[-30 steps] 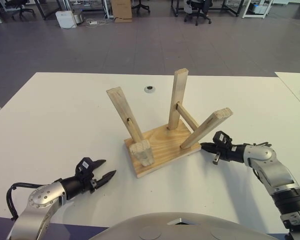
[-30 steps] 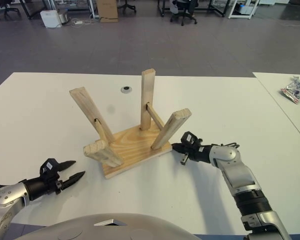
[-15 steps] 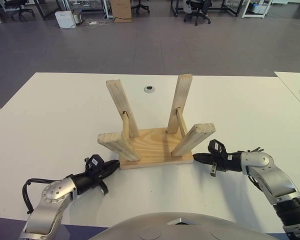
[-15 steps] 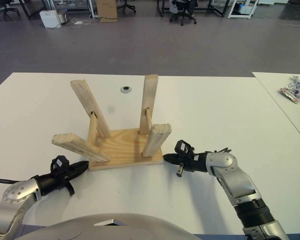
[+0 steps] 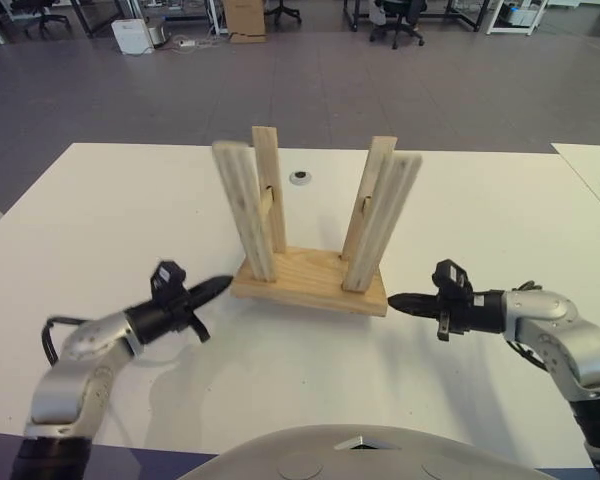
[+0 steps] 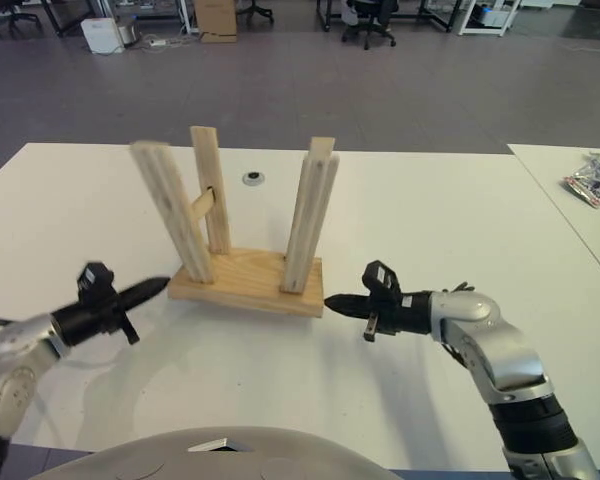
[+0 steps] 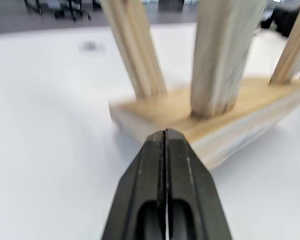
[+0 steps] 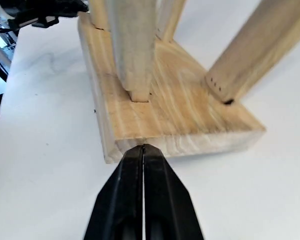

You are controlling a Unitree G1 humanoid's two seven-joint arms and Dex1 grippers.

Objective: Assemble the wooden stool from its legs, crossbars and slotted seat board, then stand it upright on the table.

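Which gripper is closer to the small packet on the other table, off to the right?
Right. The right gripper sits at the seat board's right end, toward the packet; the left gripper is at the board's opposite end.

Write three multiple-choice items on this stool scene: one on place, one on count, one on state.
1. The seat board rests: A) flat on the table B) in the air C) on a chair.
2. How many legs point up? A) two B) three C) four.
3. The left pincer and right pincer are: A) wide open B) shut C) clamped on a leg.
Key: 1B, the board is lifted between the two gripper tips; 2C, four stand on it; 3B, both wrist views show them closed tight.
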